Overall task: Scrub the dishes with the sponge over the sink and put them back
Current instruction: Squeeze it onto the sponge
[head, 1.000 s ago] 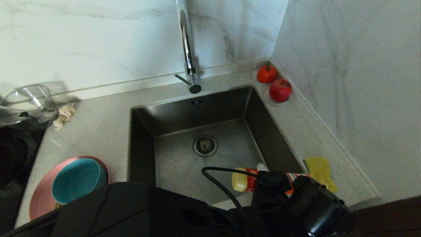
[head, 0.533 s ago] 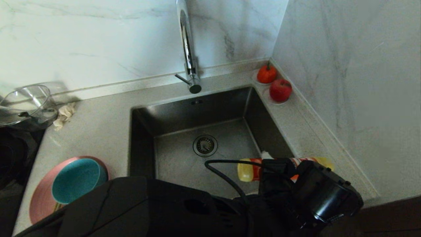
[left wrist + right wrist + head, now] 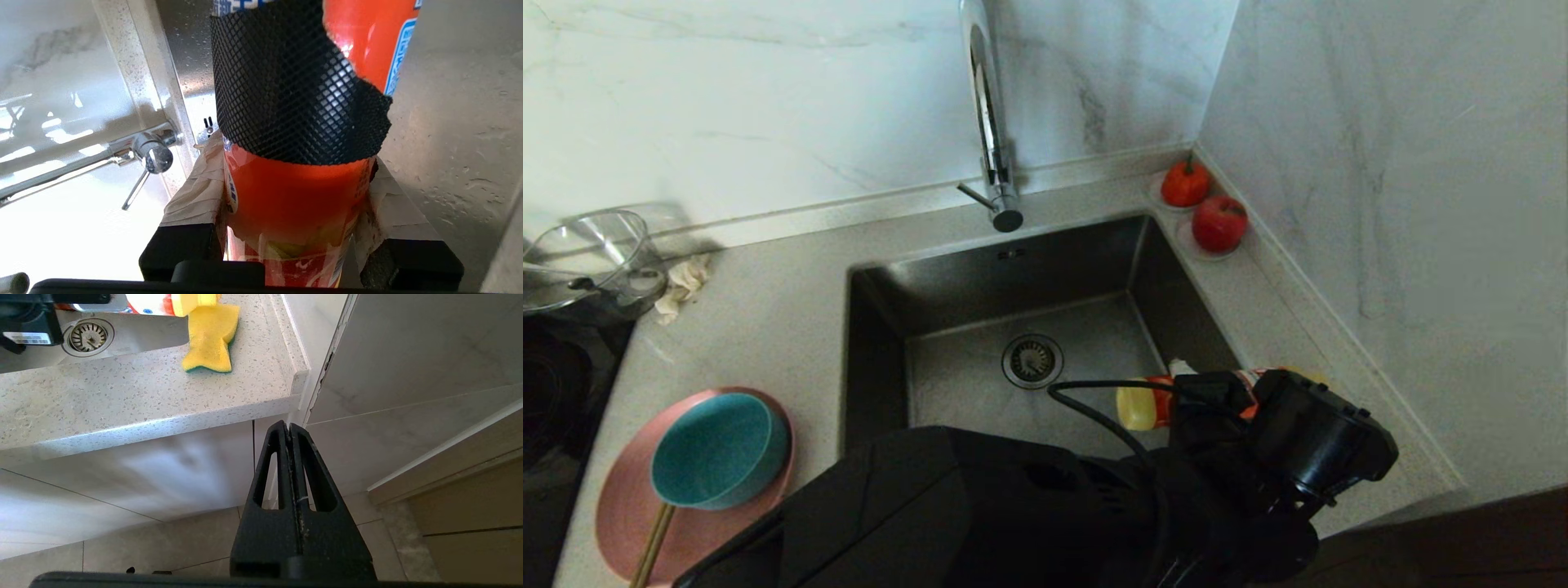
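My left gripper (image 3: 1217,402) is shut on an orange-labelled bottle (image 3: 1152,404) of yellow liquid, lying level over the right side of the sink (image 3: 1013,278). In the left wrist view the taped fingers (image 3: 196,183) clamp the bottle (image 3: 294,204), just below its black mesh sleeve. The yellow sponge (image 3: 210,339) lies on the counter right of the sink, under the bottle's end; the head view hides it behind the arm. A teal bowl (image 3: 715,449) sits in the pink plate (image 3: 621,506) left of the sink, with a wooden stick (image 3: 654,543). The right gripper (image 3: 289,426) hangs shut below the counter edge.
A chrome tap (image 3: 988,122) rises behind the sink, and a round drain strainer (image 3: 1032,360) sits in its floor. Two red fruits (image 3: 1219,223) on saucers fill the back right corner by the wall. A glass jug (image 3: 588,253) and a crumpled tissue (image 3: 684,282) stand far left.
The left arm has carried the bottle away from me, farther over the sink's right side, and now covers the sponge in the head view. The plate and wooden stick show more.
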